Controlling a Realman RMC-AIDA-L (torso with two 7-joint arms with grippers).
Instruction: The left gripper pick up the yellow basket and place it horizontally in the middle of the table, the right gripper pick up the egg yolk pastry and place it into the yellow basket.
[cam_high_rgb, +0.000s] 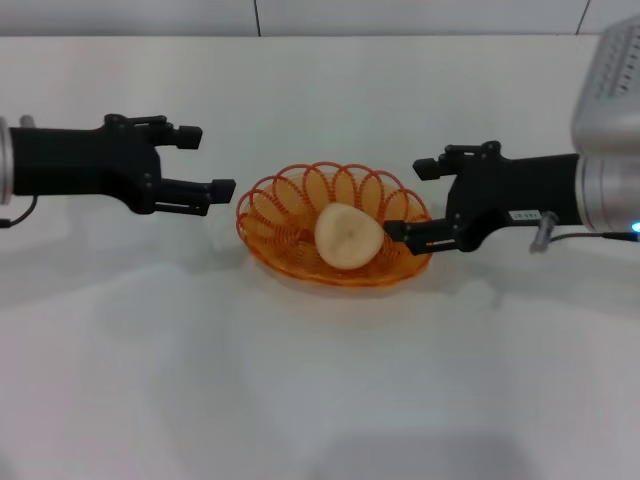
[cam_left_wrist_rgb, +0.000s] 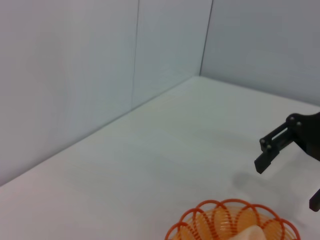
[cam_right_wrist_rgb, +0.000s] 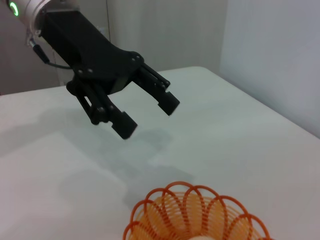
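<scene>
Nearest, the egg yolk pastry (cam_high_rgb: 348, 236) lies inside the yellow basket (cam_high_rgb: 290, 215) mid-table (cam_high_rgb: 320, 400), basket's long axis crosswise. Right gripper (cam_high_rgb: 410, 198) (fingers spread, empty) flanks the pastry closely; left gripper (cam_high_rgb: 212, 160) gapes empty, apart.

Left hand (cam_right_wrist_rgb: 150, 111) spread, above table (cam_right_wrist_rgb: 240, 145), left of yellow basket (cam_right_wrist_rgb: 195, 212).

pale panelled wall (cam_left_wrist_rgb: 100, 75), corner seam, even soft light
</scene>
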